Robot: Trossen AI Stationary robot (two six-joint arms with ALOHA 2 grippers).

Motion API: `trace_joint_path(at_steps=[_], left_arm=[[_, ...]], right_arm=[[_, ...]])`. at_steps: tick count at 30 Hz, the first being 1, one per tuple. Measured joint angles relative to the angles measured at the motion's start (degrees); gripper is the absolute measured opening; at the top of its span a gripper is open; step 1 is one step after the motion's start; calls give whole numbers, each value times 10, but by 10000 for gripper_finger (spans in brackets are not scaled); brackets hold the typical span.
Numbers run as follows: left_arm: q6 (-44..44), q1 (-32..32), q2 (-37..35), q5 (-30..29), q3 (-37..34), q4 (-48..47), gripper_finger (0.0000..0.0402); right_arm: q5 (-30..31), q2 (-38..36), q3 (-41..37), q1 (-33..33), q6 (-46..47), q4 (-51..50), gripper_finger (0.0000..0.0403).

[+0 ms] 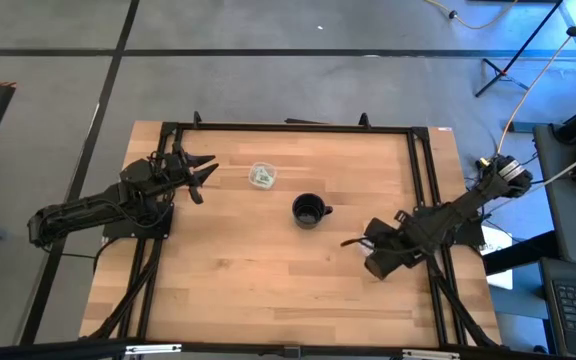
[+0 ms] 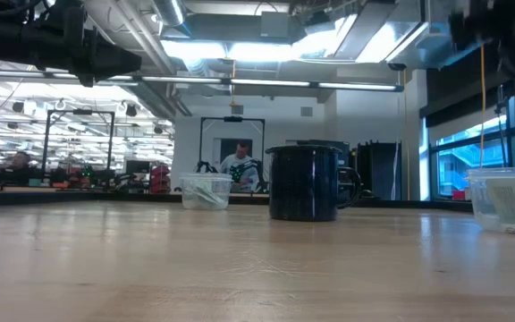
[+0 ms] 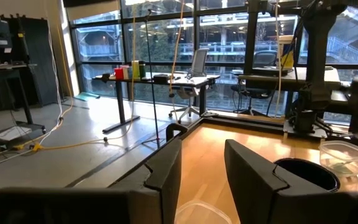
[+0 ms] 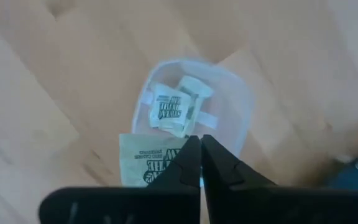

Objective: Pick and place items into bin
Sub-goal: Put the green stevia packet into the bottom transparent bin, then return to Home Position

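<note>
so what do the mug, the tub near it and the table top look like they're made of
Mug: black with a glossy finish, going by the light streaks on its side; probably enamelled metal or glazed ceramic, hard to say which.
Tub: thin clear plastic, since the pale packets inside show through its wall.
Table top: light wood with visible strips and grain, and a faint satin sheen.

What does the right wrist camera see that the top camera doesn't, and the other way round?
Only right wrist: a tub with packets inside, and one packet that looks pinched in the shut right hand. Only top: the open left hand, a second tub. Both: the wooden table, the mug.
</note>
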Motion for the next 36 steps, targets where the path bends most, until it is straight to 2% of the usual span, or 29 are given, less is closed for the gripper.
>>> trace_joint_path(at_steps=[6,14,22,30,36], left_arm=[[0,0,0,0,0,0,116],[0,0,0,0,0,0,120],[0,0,0,0,0,0,118],[0,0,0,1,0,0,119],[0,0,0,1,0,0,116]], right_arm=[[-10,-14,-96,-31,-21,78,0],[-13,-16,-154,-61,-46,157,0],[-13,-16,-156,-62,-59,167,23],[-14,-18,-155,-62,-71,162,95],[-14,-19,-85,-62,-86,57,123]])
